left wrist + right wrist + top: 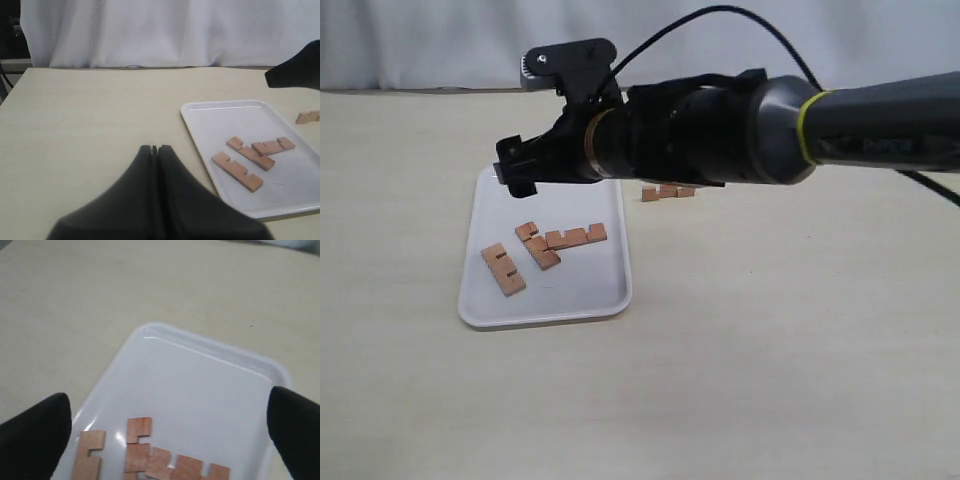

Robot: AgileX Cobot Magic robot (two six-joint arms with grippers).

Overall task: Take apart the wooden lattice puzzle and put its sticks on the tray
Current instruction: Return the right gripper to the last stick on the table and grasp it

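Pale beige tabletop (770, 380) fills the near ground, with a white curtain (150, 30) closing the far side. On the left, the white tray (580, 290) holds three loose sticks (578, 237), two touching and one apart to their left, while a fourth stick (667, 190) lies on the table just beyond the tray's far right corner. The right gripper (517, 172) hangs over the tray's far end, jaws spread wide and empty; the left gripper (155, 148), left of the tray, has its fingers pressed together on nothing.
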